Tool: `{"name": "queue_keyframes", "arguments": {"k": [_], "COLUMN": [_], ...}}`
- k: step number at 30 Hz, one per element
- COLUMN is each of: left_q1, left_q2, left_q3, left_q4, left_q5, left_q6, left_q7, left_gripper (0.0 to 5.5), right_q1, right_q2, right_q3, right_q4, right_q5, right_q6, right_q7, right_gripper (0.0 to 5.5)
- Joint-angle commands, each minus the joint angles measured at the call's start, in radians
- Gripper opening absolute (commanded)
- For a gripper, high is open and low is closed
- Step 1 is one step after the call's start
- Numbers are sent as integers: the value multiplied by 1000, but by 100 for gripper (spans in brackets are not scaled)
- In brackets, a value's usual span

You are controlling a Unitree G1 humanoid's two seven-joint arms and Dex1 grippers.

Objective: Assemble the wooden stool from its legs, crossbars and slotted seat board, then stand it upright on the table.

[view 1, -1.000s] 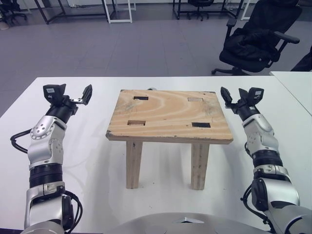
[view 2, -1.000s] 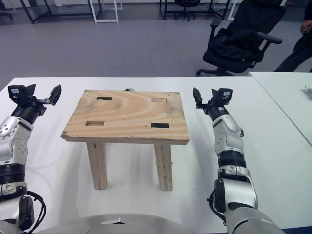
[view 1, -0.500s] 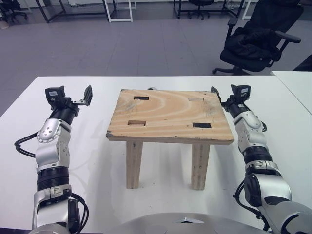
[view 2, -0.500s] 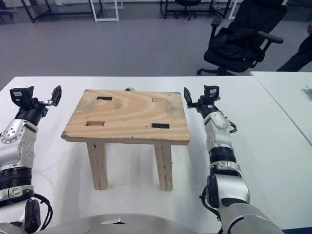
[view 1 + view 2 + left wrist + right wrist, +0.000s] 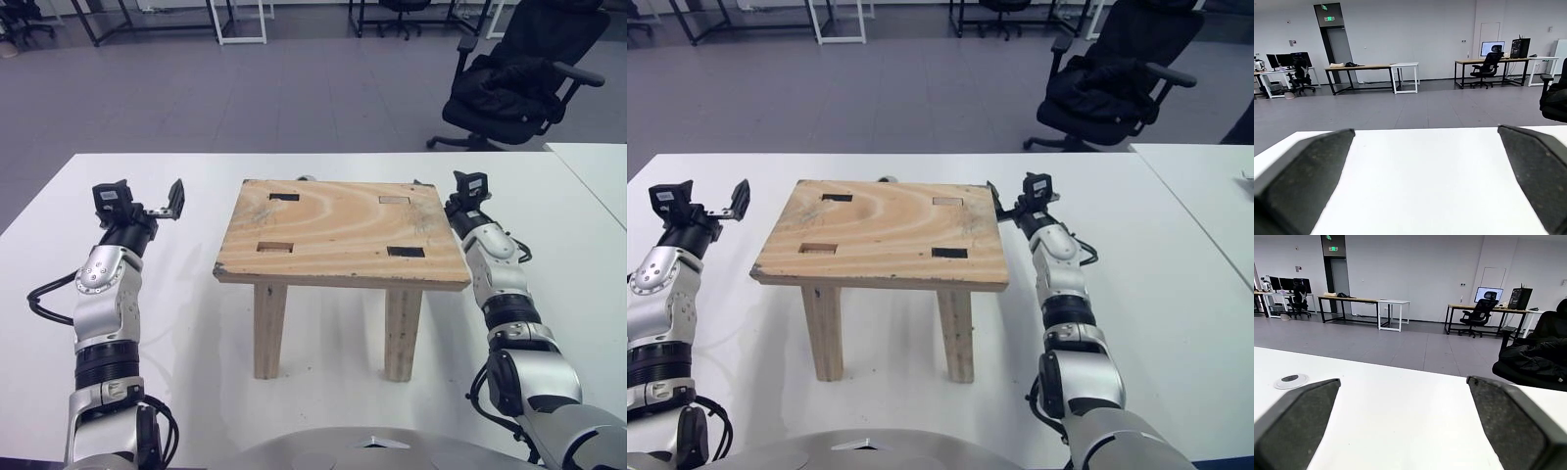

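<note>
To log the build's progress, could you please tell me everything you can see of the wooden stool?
The wooden stool stands upright on the white table, assembled. Its pale, grained seat board has four rectangular slots, two showing dark, two filled with wood. Two front legs show beneath. The right gripper sits close by its far right corner; contact cannot be told.

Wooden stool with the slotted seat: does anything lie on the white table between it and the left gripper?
No, nothing visible does. A bare stretch of the white table separates the open left gripper from the upright light wooden stool.
</note>
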Motion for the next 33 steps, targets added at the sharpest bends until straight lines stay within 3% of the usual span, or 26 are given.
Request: {"name": "queue_keyframes", "arguments": {"k": [1, 33], "left_q1": [-25, -5], "left_q2": [-3, -1], "left_q3": [5, -24], "left_q4": [38, 23], "left_q5": [21, 96], "left_q6": [-27, -78], "left_q7": [19, 27], "left_gripper": [538, 538], "right_q1": [-47, -21], "right_q2": [-31, -96], "right_q3": [-14, -32], "right_q4": [28, 103], "right_q5": [-20, -100], "right_q6": [-11, -71], "right_q7": [-22, -109], "right_gripper": [481, 481]}}
